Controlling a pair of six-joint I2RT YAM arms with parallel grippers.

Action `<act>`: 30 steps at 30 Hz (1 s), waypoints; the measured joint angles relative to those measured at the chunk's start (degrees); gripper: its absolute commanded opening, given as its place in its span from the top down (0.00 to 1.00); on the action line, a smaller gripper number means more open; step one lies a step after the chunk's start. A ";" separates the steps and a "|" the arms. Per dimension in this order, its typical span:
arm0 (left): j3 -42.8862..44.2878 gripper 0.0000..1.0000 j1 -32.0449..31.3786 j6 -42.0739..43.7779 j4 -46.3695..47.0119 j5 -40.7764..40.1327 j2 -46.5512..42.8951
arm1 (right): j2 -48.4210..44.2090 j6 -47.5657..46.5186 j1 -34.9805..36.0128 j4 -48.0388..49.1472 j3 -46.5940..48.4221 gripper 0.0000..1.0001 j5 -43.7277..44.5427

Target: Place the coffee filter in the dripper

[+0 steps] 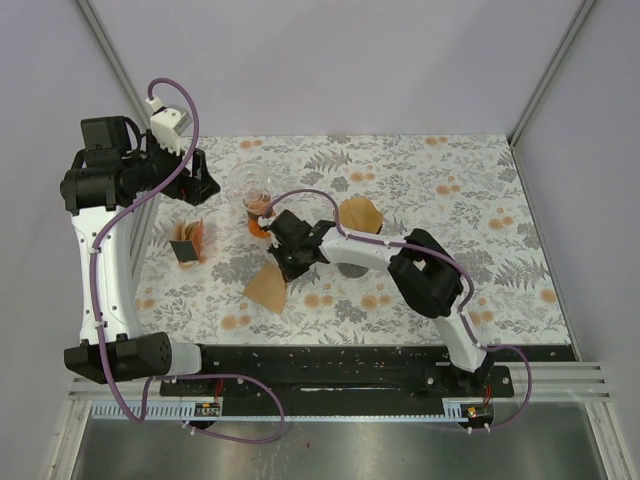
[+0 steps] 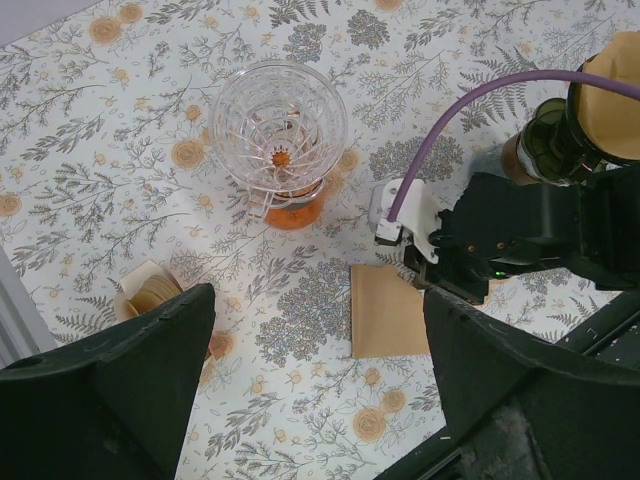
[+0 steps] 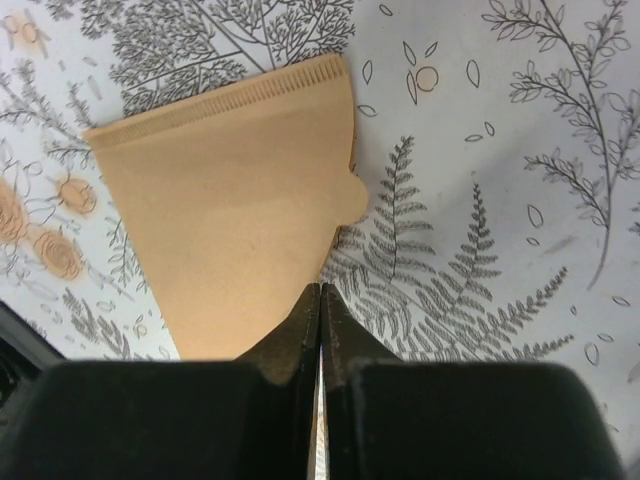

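A tan coffee filter (image 3: 235, 220) lies flat on the floral table (image 1: 480, 250), also seen in the top view as the coffee filter (image 1: 268, 288) and in the left wrist view as the coffee filter (image 2: 388, 310). My right gripper (image 3: 320, 292) is shut, its tips at the filter's near edge. From above, the right gripper (image 1: 290, 262) sits just behind the filter. The dark olive dripper (image 2: 540, 150) stands behind the right arm, with another tan filter (image 1: 362, 214) standing in it. My left gripper (image 2: 315, 400) hangs open high over the table's left side, holding nothing.
A clear glass cone on a flask of orange liquid (image 1: 258, 200) stands just left of the right wrist. A holder with a stack of filters (image 1: 187, 243) is at the left. The right arm's purple cable (image 2: 470, 110) loops over the middle.
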 measured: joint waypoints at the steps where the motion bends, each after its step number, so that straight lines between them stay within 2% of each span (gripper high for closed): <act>1: 0.00 0.12 0.00 0.00 0.00 0.00 0.00 | -1.18 -0.52 0.00 0.42 -1.09 1.00 -0.20; 2: 0.00 0.12 0.00 0.00 0.00 0.00 0.00 | -2.01 -0.81 0.02 0.61 -1.66 0.98 -0.17; 4: 0.00 0.12 0.00 0.02 0.00 0.00 0.00 | -3.82 -1.11 0.02 1.05 -2.36 0.62 -0.11; 5: 0.00 0.12 0.00 0.02 0.00 0.00 0.00 | -4.57 -0.85 0.02 1.44 -2.49 0.54 -0.07; 11: 0.00 0.12 0.00 0.02 0.00 0.24 0.00 | -6.99 3.91 0.07 4.74 -4.07 0.26 0.31; 17: -0.02 0.12 0.00 0.02 0.00 0.92 0.00 | -6.99 9.79 0.42 5.35 -7.15 0.23 0.52; 30: -6.67 0.16 -0.11 6.86 -6.62 1.11 -4.42 | -3.93 18.53 0.55 10.99 -8.74 0.27 -3.69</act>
